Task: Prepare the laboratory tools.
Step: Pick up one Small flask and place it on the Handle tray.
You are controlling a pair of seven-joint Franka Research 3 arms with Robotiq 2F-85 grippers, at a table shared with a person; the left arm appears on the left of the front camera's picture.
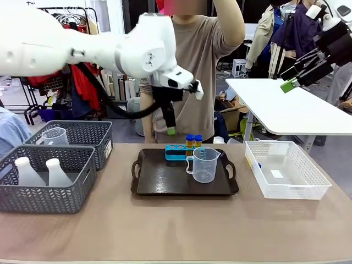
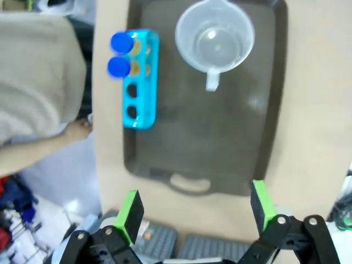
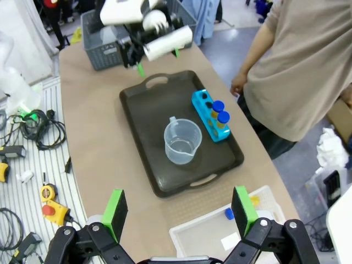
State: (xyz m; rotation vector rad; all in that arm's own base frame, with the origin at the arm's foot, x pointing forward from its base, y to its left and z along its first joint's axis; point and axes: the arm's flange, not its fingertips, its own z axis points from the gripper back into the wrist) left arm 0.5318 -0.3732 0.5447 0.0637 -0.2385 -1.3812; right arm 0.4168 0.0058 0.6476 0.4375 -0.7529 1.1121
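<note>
L pincer (image 2: 195,191), R pincer (image 3: 177,193) wide open, empty; clear beaker (image 2: 214,41) upright; 2 blue-cap tubes (image 2: 120,55).

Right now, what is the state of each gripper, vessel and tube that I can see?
Left gripper: open, empty, above the brown tray.
Right gripper: open, empty, raised.
Graduated beaker: upright, empty, on the brown tray.
Two test tubes: capped, upright in the blue rack.
Blue rack: two slots empty.
Two conical flasks: upright in the near grey basket.
</note>
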